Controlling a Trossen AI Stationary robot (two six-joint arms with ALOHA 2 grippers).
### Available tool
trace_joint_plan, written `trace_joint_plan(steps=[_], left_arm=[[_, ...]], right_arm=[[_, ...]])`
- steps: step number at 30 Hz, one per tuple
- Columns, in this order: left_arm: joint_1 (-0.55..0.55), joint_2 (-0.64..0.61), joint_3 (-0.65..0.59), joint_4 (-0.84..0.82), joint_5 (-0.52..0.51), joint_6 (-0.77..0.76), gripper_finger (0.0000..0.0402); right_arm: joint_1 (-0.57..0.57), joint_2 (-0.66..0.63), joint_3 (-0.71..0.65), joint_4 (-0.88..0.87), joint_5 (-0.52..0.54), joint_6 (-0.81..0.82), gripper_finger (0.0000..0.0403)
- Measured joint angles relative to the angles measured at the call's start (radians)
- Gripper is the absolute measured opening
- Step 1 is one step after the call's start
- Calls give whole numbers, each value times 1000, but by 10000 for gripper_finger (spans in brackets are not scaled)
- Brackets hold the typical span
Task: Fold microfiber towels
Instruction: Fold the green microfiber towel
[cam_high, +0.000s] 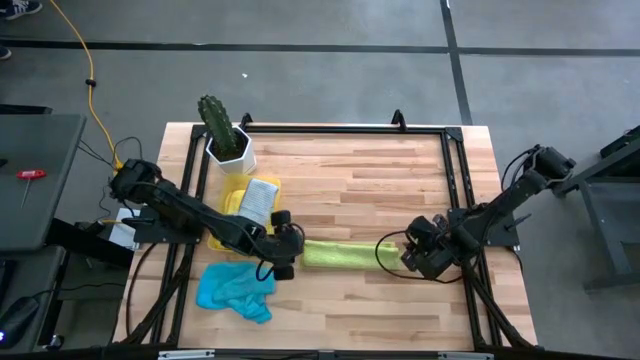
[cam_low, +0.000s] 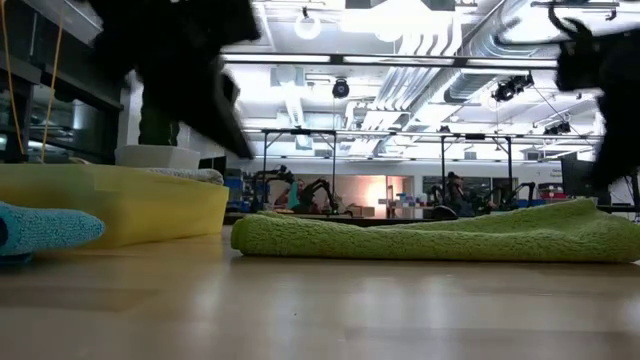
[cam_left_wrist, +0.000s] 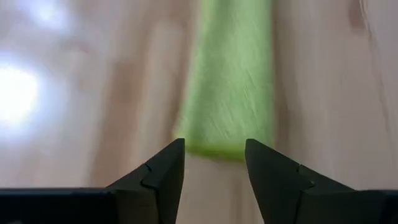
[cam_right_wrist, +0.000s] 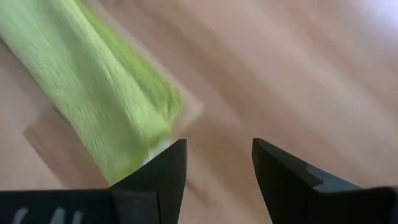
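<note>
1. You have one green towel lying as a long strip mid-table.
2. Your left gripper is released, empty, at the strip's left end.
3. Your right gripper is released, empty, at its right end.
4. One blue towel lies left of the strip, one tray behind it.

Both arms reach toward the table's middle — left gripper and right gripper face each other, jaws parted.
</note>
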Motion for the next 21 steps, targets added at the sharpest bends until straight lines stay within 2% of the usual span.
trace_joint_plan(steps=[3, 8, 11, 16, 21], left_arm=[[6, 31, -63, 117, 108, 7, 157], [13, 15, -146, 259, 123, -53, 150], [20, -2, -174, 276, 117, -92, 145], [15, -3, -205, 218, 94, -41, 121], [15, 37, -201, 209, 83, 13, 59]], right_arm=[[34, -1, -54, 55, -86, 118, 174], [81, -22, -95, 151, -78, 256, 174], [93, -25, -98, 168, -68, 321, 174], [93, -26, -98, 198, -72, 370, 174], [72, -26, -98, 209, -94, 402, 174]])
